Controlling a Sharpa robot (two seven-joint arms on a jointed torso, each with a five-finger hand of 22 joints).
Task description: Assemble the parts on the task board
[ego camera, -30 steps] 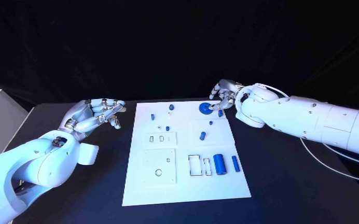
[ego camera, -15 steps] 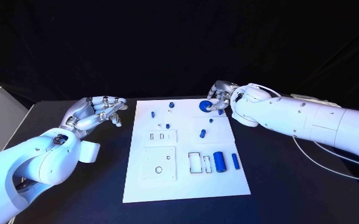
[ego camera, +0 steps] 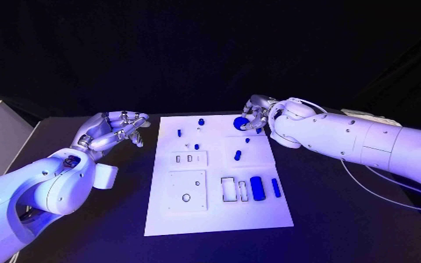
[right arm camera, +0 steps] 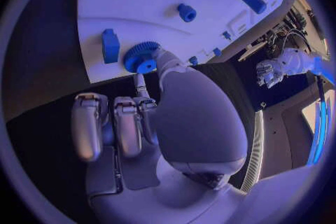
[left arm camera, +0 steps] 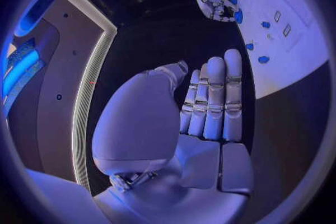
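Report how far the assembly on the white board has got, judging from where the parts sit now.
Done: little that shows. The big blue cylinder and slim blue bar lie loose on the white task board.
In hand: the right hand touches the round blue toothed gear at the board's far edge; whether it grips is unclear.
Left: nearly all parts. The left hand hovers off the board, holding nothing.

Dim violet light, black backdrop, bright white task board (ego camera: 219,214) (perhaps slightly glaring), wrist views bent at edges
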